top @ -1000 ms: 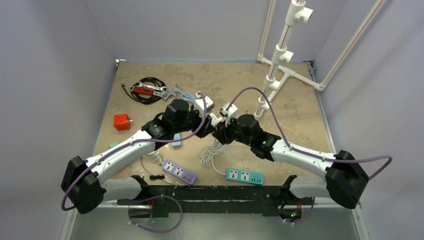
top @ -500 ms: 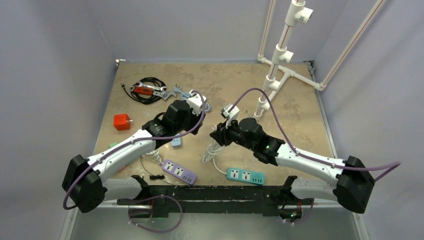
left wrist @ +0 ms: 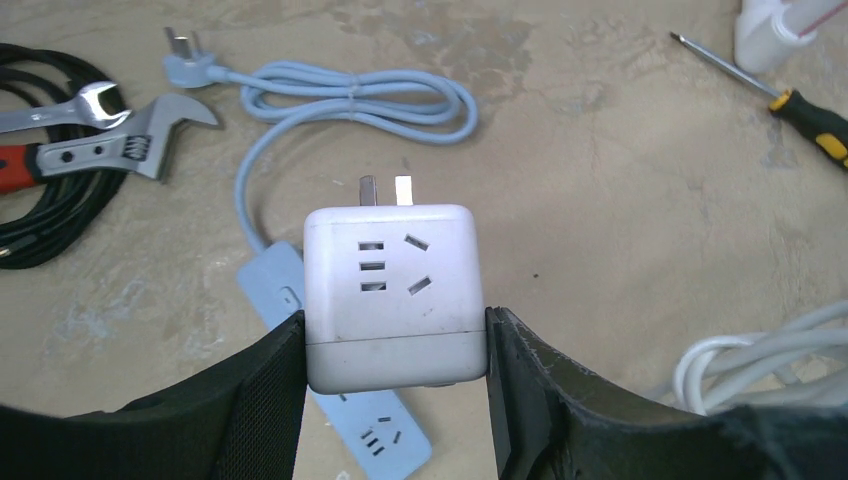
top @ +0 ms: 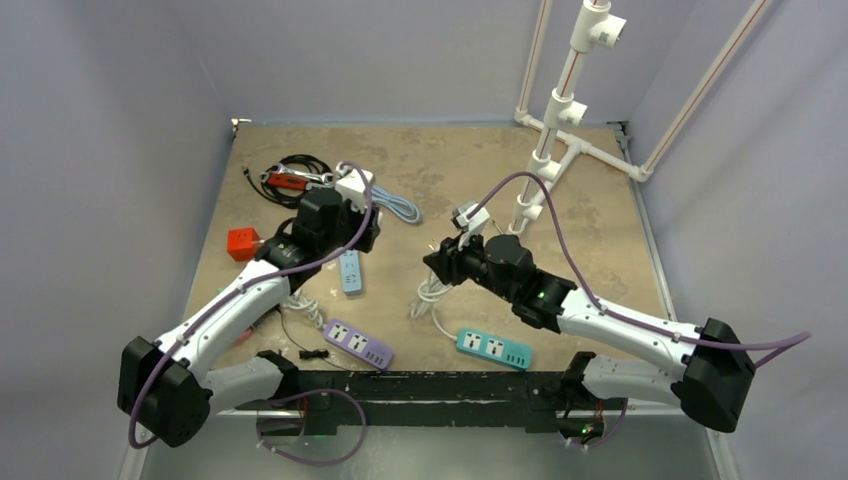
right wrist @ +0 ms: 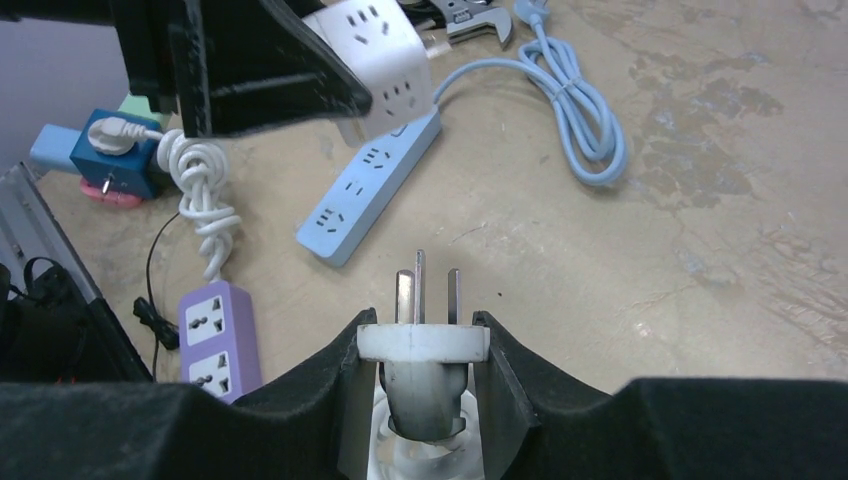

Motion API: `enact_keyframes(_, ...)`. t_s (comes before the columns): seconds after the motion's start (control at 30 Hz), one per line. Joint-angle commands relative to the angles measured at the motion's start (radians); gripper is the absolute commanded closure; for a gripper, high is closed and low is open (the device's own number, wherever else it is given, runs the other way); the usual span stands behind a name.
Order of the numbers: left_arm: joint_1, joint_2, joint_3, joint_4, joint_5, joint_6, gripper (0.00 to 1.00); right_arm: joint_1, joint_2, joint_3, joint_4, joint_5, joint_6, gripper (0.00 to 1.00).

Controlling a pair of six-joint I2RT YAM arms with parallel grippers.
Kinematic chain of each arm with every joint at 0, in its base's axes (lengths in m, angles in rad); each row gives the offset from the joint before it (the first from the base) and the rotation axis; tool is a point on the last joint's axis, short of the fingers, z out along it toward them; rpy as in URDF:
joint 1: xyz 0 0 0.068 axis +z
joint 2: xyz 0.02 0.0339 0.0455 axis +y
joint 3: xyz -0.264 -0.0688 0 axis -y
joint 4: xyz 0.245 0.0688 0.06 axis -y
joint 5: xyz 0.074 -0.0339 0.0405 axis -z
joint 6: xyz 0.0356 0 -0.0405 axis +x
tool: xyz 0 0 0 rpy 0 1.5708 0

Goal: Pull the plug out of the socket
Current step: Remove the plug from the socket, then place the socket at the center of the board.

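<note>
**A:** What does the left gripper have?

**B:** The left gripper (left wrist: 395,338) is clamped on a white cube socket (left wrist: 390,285). It pinches the cube on both sides and holds it clear of the bench (left wrist: 620,230). The outlet face points at the wrist camera, and two metal pins (left wrist: 403,187) stick out of the cube's far edge.

**A:** And the plug?

**B:** The right gripper (right wrist: 422,330) is closed around the white plug (right wrist: 424,345). The plug's three prongs (right wrist: 404,297) are bare and point away from the wrist. Plug and cube are well apart, with the cube hanging ahead of the right gripper, up and to its left.

**A:** What lies under them?

**B:** A blue power strip (left wrist: 278,285) lies on the bench directly beneath the left gripper, and a white cord bundle (left wrist: 745,360) sits to that gripper's right. A purple power strip (right wrist: 218,340) lies close in, to the left of the right gripper.

**A:** And farther out?

**B:** Beyond the left gripper, the strip's pale blue cable (left wrist: 350,95) lies coiled. An adjustable wrench (left wrist: 130,140) and a black cable (left wrist: 40,215) are off to its far left. A screwdriver (left wrist: 795,105) is off to its far right.
</note>
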Motion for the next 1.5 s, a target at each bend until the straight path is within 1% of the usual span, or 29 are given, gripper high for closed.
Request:
enact_keyframes(0.0, 0.091, -0.103, -0.008, 0.092, 0.055, -0.061, 1.0, -0.002, -0.043, 0.04, 0.051, 0.065, 0.015, 1.0)
enact_keyframes(0.1, 0.145, -0.172, -0.024, 0.115, 0.053, -0.08, 1.0, -0.005, 0.012, 0.113, 0.037, 0.124, -0.016, 1.0)
enact_keyframes(0.23, 0.187, -0.222, -0.03, 0.121, 0.032, -0.088, 1.0, -0.024, 0.14, 0.262, 0.02, 0.162, -0.061, 1.0)
enact_keyframes(0.4, 0.191, -0.263, -0.034, 0.106, -0.063, -0.071, 1.0, -0.086, 0.314, 0.474, 0.036, 0.145, -0.092, 1.0)
enact_keyframes(0.5, 0.191, -0.29, -0.042, 0.107, -0.09, -0.066, 1.0, -0.1, 0.416, 0.608, 0.06, 0.134, -0.092, 1.0)
enact_keyframes(0.63, 0.191, -0.323, -0.047, 0.108, -0.132, -0.057, 1.0, -0.101, 0.567, 0.725, 0.12, 0.126, -0.084, 1.0)
enact_keyframes(0.73, 0.192, -0.335, -0.051, 0.115, -0.148, -0.052, 1.0, -0.101, 0.637, 0.802, 0.177, 0.125, -0.088, 1.0)
enact_keyframes(0.87, 0.192, -0.328, -0.048, 0.11, -0.152, -0.052, 1.0, -0.102, 0.691, 0.81, 0.319, 0.113, -0.084, 1.0)
enact_keyframes(1.0, 0.192, -0.334, -0.047, 0.11, -0.153, -0.05, 1.0, -0.105, 0.743, 0.734, 0.412, 0.105, -0.042, 1.0)
enact_keyframes(1.17, 0.192, -0.336, -0.047, 0.112, -0.144, -0.051, 1.0, -0.113, 0.818, 0.648, 0.452, 0.08, 0.05, 1.0)
enact_keyframes(1.3, 0.192, -0.326, -0.047, 0.111, -0.127, -0.054, 1.0, -0.118, 0.877, 0.642, 0.442, 0.071, 0.094, 1.0)
enact_keyframes(1.33, 0.192, -0.326, -0.047, 0.112, -0.125, -0.054, 1.0, -0.119, 0.89, 0.651, 0.433, 0.071, 0.097, 0.99)
enact_keyframes(1.47, 0.192, -0.323, -0.047, 0.111, -0.117, -0.054, 1.0, -0.121, 0.939, 0.694, 0.38, 0.077, 0.095, 0.81)
